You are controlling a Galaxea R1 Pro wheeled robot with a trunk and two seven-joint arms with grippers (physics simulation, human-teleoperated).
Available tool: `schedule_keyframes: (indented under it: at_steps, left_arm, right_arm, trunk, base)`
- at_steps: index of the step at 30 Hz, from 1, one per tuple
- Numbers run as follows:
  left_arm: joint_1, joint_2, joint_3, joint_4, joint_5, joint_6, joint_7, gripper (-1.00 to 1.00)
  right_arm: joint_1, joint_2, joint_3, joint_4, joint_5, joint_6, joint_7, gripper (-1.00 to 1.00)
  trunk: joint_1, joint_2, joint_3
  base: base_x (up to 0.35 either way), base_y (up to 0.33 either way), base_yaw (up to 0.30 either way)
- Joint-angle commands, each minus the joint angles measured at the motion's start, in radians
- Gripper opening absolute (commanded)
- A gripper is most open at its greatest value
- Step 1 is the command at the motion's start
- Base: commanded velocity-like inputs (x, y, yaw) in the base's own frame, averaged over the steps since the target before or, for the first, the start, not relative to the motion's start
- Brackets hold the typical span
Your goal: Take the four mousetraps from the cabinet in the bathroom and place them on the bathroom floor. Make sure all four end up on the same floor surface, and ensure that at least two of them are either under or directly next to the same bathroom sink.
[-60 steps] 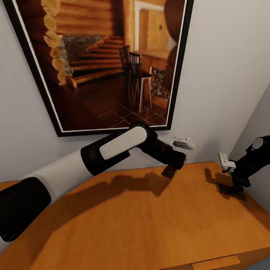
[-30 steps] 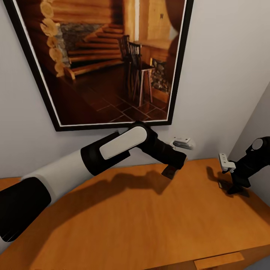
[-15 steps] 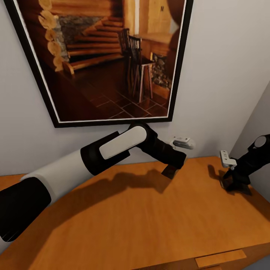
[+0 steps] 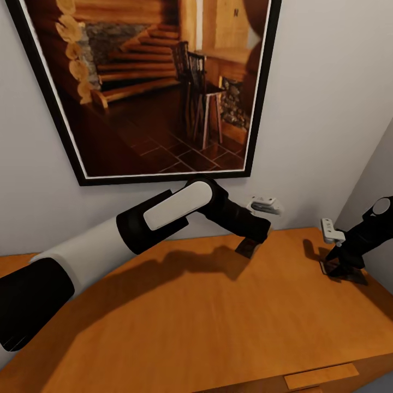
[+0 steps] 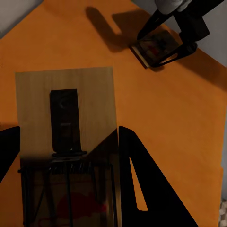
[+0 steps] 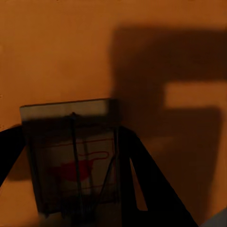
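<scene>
- We hold our left gripper (image 4: 250, 246) above the orange-brown cabinet (image 4: 180, 322) top, below a framed picture (image 4: 147, 93) on the wall, its jaws clamped on one mousetrap (image 5: 66, 156).
- In the left wrist view that trap lies flat between the two black fingers (image 5: 146, 189), long axis running out along them, clear of the wood beneath.
- Our right gripper (image 4: 339, 267) sits at the cabinet's far right end, by the side wall, jaws closed on a second mousetrap (image 6: 73, 161); whether this one touches the top we cannot tell.
- From the right wrist camera its long axis also runs along the fingers, red mark facing up.
- We judge that each arm has its load and the floor is the next stop: the two traps are well apart, so neither arm should cross the other when pulling back.
</scene>
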Motion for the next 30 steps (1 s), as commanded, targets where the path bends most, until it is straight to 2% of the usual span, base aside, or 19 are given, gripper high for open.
schedule_keyframes:
  at_steps: [1, 4, 7, 10, 14, 17, 21, 26, 30]
  left_arm:
    - [-0.001, 0.0, 0.0, -0.001, 0.008, 0.001, 0.008, -1.0]
    - [-0.001, 0.0, 0.0, -0.001, 0.007, 0.001, 0.008, -1.0]
    - [-0.001, 0.0, 0.0, 0.0, 0.007, 0.001, 0.008, -1.0]
    - [-0.001, 0.0, 0.0, 0.0, 0.007, 0.001, 0.008, -1.0]
    - [-0.001, 0.001, 0.0, 0.0, 0.006, 0.001, 0.008, -1.0]
    - [-0.001, 0.002, 0.0, 0.001, 0.006, 0.001, 0.008, -1.0]
    - [-0.001, 0.002, 0.0, 0.001, 0.006, 0.001, 0.008, -1.0]
    - [-0.001, 0.002, -0.001, 0.001, 0.006, 0.001, 0.008, -1.0]
    - [-0.001, 0.002, -0.001, 0.001, 0.006, 0.001, 0.008, -1.0]
  right_arm:
    - [-0.001, -0.002, 0.084, -0.005, -0.001, 0.015, 0.007, -1.0]
    - [-0.002, -0.004, 0.079, -0.021, -0.001, 0.019, 0.021, -1.0]
    - [-0.005, -0.006, 0.074, -0.065, 0.005, 0.023, 0.108, -1.0]
    - [-0.012, -0.006, 0.073, -0.081, 0.009, 0.027, 0.153, -1.0]
    - [-0.017, -0.008, 0.064, -0.085, 0.011, 0.029, 0.164, -1.0]
    - [-0.02, -0.009, 0.016, -0.087, 0.012, 0.03, 0.167, -1.0]
    - [-0.02, -0.007, -0.02, -0.088, 0.014, 0.03, 0.169, -1.0]
    - [-0.021, -0.006, -0.03, -0.089, 0.051, 0.03, 0.169, -1.0]
    - [-0.022, -0.006, -0.032, -0.09, 0.064, 0.03, 0.169, -1.0]
  trunk:
    - [0.0, -0.001, -0.001]
    - [0.0, -0.001, -0.001]
    - [0.0, -0.001, -0.001]
    - [0.0, -0.001, -0.001]
    - [0.0, -0.001, -0.001]
    - [0.0, -0.001, -0.001]
    - [0.0, -0.001, -0.001]
    - [0.0, -0.001, -0.001]
    - [0.0, -0.001, -0.001]
  base:
    - [0.0, 0.0, 0.0]
    - [0.0, 0.0, 0.0]
    - [0.0, 0.0, 0.0]
    - [0.0, 0.0, 0.0]
    - [0.0, 0.0, 0.0]
    - [0.0, 0.0, 0.0]
    - [0.0, 0.0, 0.0]
    - [0.0, 0.0, 0.0]
    - [0.0, 0.0, 0.0]
